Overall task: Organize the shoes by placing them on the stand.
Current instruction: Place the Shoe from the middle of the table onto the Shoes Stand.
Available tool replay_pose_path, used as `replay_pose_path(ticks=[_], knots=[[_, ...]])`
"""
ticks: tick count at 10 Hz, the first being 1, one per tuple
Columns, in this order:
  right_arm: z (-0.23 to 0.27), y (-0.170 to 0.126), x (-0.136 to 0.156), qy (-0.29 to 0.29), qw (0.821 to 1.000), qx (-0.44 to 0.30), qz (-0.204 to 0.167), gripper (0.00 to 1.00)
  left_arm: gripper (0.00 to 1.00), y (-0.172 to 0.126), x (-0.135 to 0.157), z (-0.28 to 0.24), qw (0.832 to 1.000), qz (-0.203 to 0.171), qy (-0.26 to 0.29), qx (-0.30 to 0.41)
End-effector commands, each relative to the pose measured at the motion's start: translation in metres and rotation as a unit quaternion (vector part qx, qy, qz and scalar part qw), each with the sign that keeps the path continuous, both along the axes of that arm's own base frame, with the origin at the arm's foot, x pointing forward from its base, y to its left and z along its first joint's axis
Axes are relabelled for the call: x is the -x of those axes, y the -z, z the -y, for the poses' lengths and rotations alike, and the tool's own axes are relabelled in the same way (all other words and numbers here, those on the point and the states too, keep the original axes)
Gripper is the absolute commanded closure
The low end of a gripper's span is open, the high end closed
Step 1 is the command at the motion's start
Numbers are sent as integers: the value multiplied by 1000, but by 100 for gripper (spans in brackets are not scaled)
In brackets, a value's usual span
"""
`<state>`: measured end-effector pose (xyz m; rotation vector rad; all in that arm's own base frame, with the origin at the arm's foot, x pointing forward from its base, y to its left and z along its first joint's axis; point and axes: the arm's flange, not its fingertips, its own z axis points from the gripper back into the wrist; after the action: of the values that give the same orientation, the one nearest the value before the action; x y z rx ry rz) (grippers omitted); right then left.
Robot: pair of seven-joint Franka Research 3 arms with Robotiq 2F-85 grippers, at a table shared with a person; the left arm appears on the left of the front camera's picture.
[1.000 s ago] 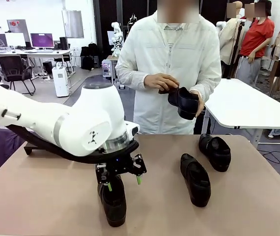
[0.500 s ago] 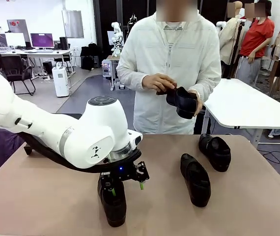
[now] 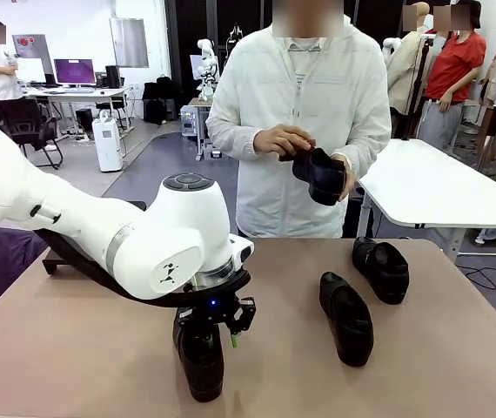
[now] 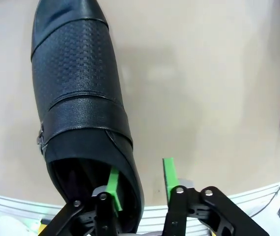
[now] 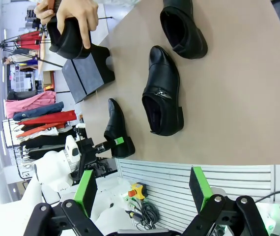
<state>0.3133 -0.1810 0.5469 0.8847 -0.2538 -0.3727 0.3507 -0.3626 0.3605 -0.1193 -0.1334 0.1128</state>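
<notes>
The black, slightly glossy leather dress shoe (image 4: 76, 88) in hand lies on its sole low in the middle of the front view, heel towards the bottom edge, on the tan worktop (image 3: 74, 348). The left jaws stand narrow over its heel opening and straddle one side wall. One green pad (image 4: 113, 187) is inside the shoe. The other (image 4: 168, 172) is outside, with a strip of worktop showing between it and the leather, so we judge that nothing is pinched yet.

To do this step well, we want the pads to meet the wall squarely and low enough to catch the stiffer leather, not just the thin rim. A grip this near the heel will probably let the long toe sag, and glossy leather can slip, so we would lift slowly and keep the sole level.

The low, flat matte-black stand (image 5: 88, 73) sits in the upper left of the right wrist view, with no shoes on it. Two more black shoes (image 3: 346, 318) (image 3: 381, 270) lie right of centre in the front view. The person's hand (image 3: 284, 141) holds a fourth shoe (image 3: 322, 174) above the far edge. The right jaws are wide apart and empty.
</notes>
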Motion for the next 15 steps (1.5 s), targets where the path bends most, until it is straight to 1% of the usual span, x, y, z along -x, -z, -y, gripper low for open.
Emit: replay_pose_path(ticks=[1, 4, 5, 6, 7, 8, 9, 10, 11, 13, 14, 15], knots=[[2, -3, 1, -3, 1000, 5, -3, 0, 100, -1, -5, 5, 1000, 0, -12, -11], [2, -3, 1, -3, 1000, 5, -3, 0, 100, -3, -5, 2, 1000, -6, -10, -23], [2, -3, 1, -3, 1000, 5, -3, 0, 100, -7, -5, -3, 1000, -6, -4, -21], [2, -3, 1, -3, 1000, 5, -3, 0, 100, -20, -1, -13, 1000, -5, 27, -13], [2, -3, 1, -3, 1000, 5, -3, 0, 100, -36, 3, -27, 999, 3, 38, -4], [2, -3, 1, -3, 1000, 5, -3, 0, 100, -55, 13, -45, 998, 5, 66, 5], [2, -3, 1, -3, 1000, 5, -3, 0, 100, -75, 29, -69, 995, 17, 102, 1], [2, -3, 1, -3, 1000, 5, -3, 0, 100, -98, 51, -99, 991, 35, 132, -1], [2, -3, 1, -3, 1000, 5, -3, 0, 100, -115, 73, -136, 987, 65, 145, -22], [2, -3, 1, -3, 1000, 5, -3, 0, 100, -131, 97, -202, 991, 112, 73, -22], [2, -3, 1, -3, 1000, 5, -3, 0, 100, -132, 107, -237, 989, 130, 65, -32], [2, -3, 1, -3, 1000, 5, -3, 0, 100, -127, 115, -277, 991, 124, 36, -24]])
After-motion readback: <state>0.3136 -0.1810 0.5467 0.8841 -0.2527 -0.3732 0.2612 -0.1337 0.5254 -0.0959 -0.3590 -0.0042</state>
